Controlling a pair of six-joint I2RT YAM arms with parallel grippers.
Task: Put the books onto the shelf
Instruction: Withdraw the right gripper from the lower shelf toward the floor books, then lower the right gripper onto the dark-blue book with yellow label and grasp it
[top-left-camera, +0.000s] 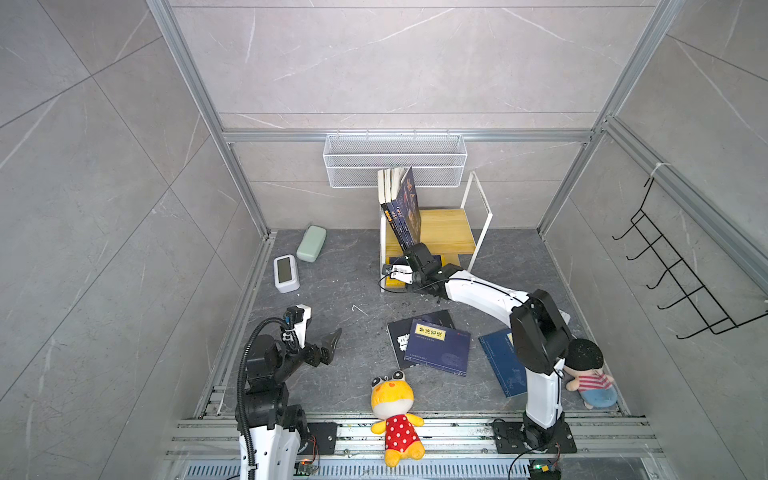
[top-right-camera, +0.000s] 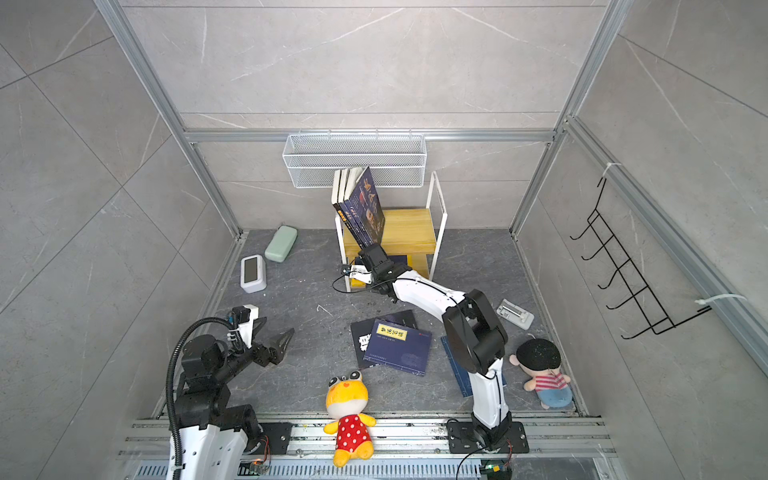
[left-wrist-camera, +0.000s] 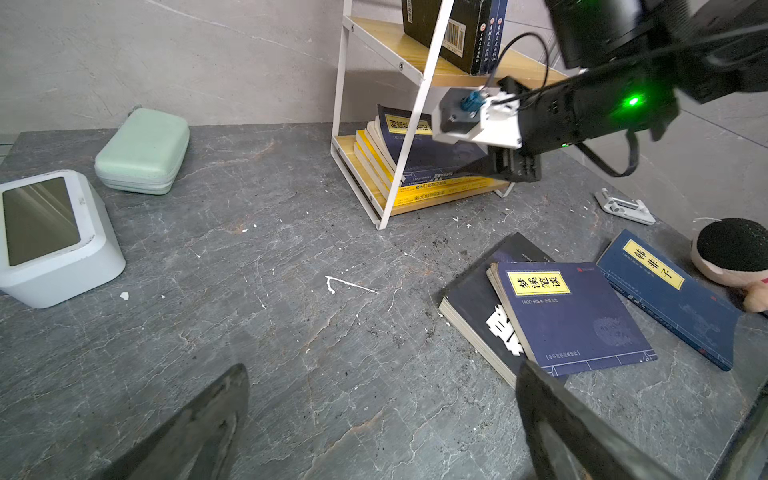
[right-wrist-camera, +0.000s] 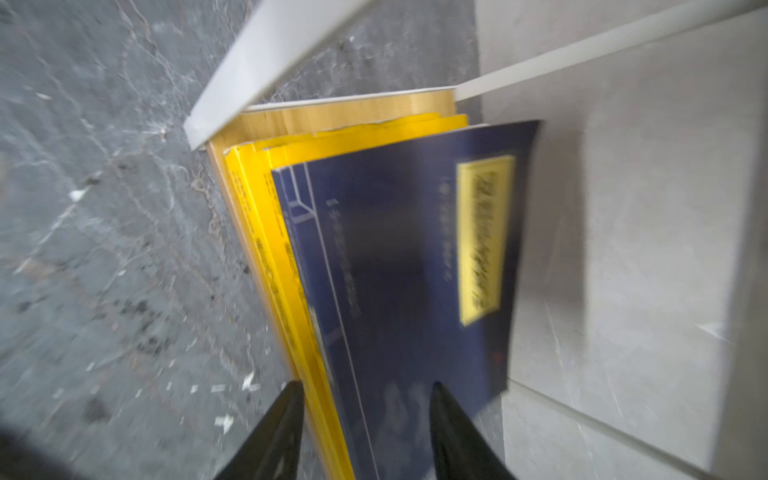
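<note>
The shelf (top-left-camera: 446, 230) (top-right-camera: 409, 232) stands against the back wall. Three books (top-left-camera: 401, 208) lean upright on its top board. On the lower board a navy book (left-wrist-camera: 415, 145) (right-wrist-camera: 395, 257) lies on top of yellow books (left-wrist-camera: 436, 193) (right-wrist-camera: 266, 187). My right gripper (right-wrist-camera: 365, 386) reaches in at that stack, open, its fingertips straddling the stack's near edge. On the floor a navy book with a yellow label (top-left-camera: 438, 347) overlaps a dark book (top-left-camera: 397, 338), and another navy book (top-left-camera: 500, 361) lies beside my right arm. My left gripper (top-right-camera: 274, 330) (left-wrist-camera: 382, 370) hovers open and empty at the left.
A green case (top-left-camera: 311, 243) and a white clock (top-left-camera: 286, 272) sit at the back left. A yellow plush (top-left-camera: 392, 411) lies at the front edge and a black-haired doll (top-left-camera: 586, 365) at the right. A white wire basket (top-left-camera: 395, 160) hangs above the shelf. A small white clip (top-right-camera: 515, 313) lies behind my right arm.
</note>
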